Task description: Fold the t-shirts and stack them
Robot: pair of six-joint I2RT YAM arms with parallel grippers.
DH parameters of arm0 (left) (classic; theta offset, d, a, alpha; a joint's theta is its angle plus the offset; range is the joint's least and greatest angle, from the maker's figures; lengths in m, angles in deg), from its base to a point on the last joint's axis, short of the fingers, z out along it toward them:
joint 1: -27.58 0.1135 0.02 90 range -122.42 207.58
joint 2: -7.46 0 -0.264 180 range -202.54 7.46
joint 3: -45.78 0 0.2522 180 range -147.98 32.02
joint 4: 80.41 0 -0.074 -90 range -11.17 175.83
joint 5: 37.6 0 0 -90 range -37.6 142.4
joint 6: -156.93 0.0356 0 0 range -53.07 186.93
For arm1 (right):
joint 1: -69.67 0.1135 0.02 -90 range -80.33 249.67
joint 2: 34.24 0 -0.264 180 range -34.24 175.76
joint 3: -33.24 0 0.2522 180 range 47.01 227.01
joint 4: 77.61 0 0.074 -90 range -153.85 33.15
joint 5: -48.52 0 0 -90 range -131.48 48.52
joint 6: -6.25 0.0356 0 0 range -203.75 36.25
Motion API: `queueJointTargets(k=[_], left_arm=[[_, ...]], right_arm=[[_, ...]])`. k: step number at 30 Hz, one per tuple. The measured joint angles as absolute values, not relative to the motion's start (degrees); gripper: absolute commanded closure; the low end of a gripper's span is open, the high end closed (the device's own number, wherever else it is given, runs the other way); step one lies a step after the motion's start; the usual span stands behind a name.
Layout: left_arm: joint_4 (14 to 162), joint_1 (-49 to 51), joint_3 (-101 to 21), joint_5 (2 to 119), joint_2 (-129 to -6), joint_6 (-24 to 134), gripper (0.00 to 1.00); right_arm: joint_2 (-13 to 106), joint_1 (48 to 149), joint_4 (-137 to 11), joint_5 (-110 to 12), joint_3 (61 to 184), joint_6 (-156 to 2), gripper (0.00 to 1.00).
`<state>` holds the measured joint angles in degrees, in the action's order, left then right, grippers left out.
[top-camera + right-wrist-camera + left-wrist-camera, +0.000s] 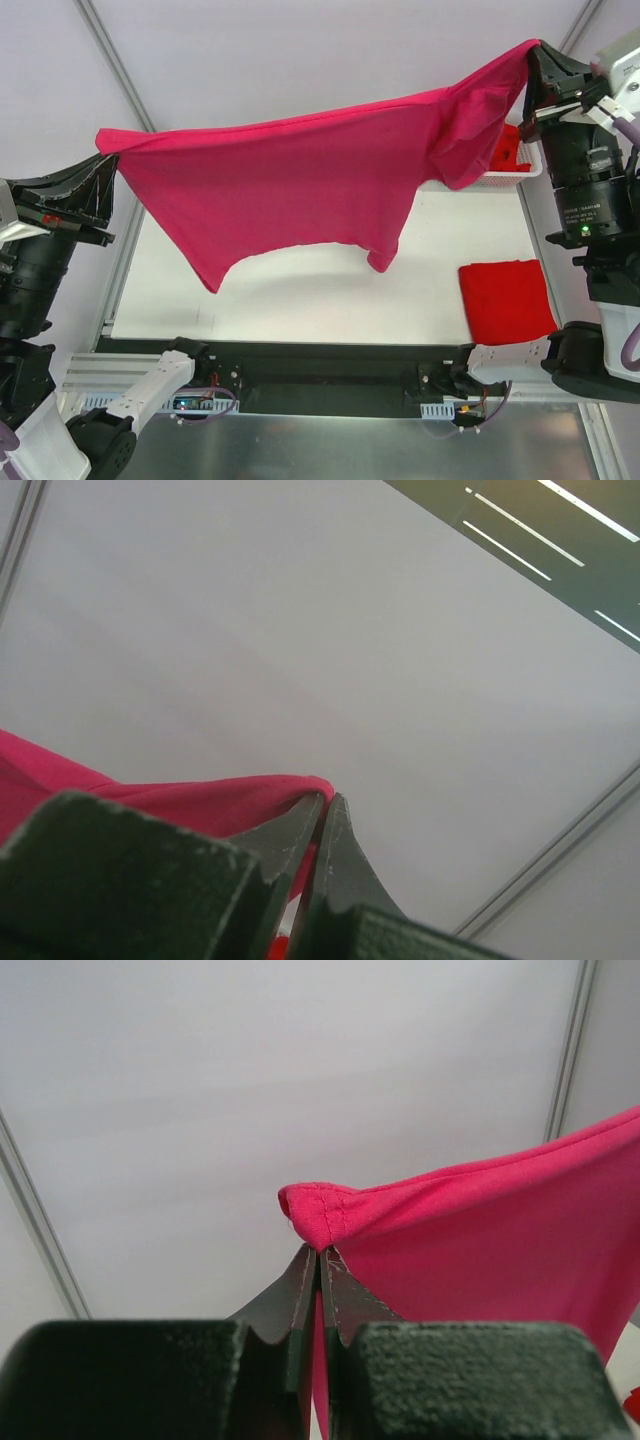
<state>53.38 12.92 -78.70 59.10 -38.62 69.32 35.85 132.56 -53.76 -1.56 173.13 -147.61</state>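
a magenta-pink soft cloth t-shirt (300,170) hangs stretched above the white table (300,300) -- left gripper (110,160) pinched shut on 1 corner, right gripper (530,50) clamped on the other; probably held taut to lay flat for folding; 1 folded bright red t-shirt (505,298) lies near-right.

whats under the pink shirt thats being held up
Under the hanging magenta t-shirt mostly bare white table shows. Its right end hides most of the white basket; only a stretch of rim and some red cloth inside show. What else the basket holds is covered.
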Motion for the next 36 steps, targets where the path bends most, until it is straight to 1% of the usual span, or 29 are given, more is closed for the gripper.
queueJointTargets(k=[15, 25, 27, 30, 32, 34, 36], left_arm=[[53.4, 12.9, -79.0, 59.2, -35.6, 69.3, 1.0], [53.4, 12.9, -79.6, 59.2, -35.5, 69.3, 1.0], [53.7, 12.9, -79.3, 59.1, -35.5, 69.3, 1.0], [55.0, 12.9, -75.5, 58.5, -34.8, 69.1, 1.0], [54.5, 12.9, -72.9, 58.0, -35.3, 68.9, 1.0], [52.4, 12.9, -74.0, 57.9, -38.0, 68.8, 1.0], [51.3, 12.9, -78.0, 58.2, -41.4, 68.6, 1.0]], right_arm=[[36.1, 138.6, -52.4, 2.6, 173.3, -153.2, 0.99], [36.4, 141.5, -55.5, 4.6, 173.2, -158.7, 0.99], [35.7, 141.6, -57.0, 4.9, 171.1, -159.0, 0.99], [31.3, 140.5, -62.3, 6.1, 158.8, -158.8, 0.99], [30.4, 139.5, -61.6, 7.4, 154.6, -158.4, 0.99], [34.0, 139.4, -59.7, 8.1, 159.0, -157.7, 0.99], [39.5, 140.5, -56.8, 7.8, 167.9, -157.7, 0.99]])
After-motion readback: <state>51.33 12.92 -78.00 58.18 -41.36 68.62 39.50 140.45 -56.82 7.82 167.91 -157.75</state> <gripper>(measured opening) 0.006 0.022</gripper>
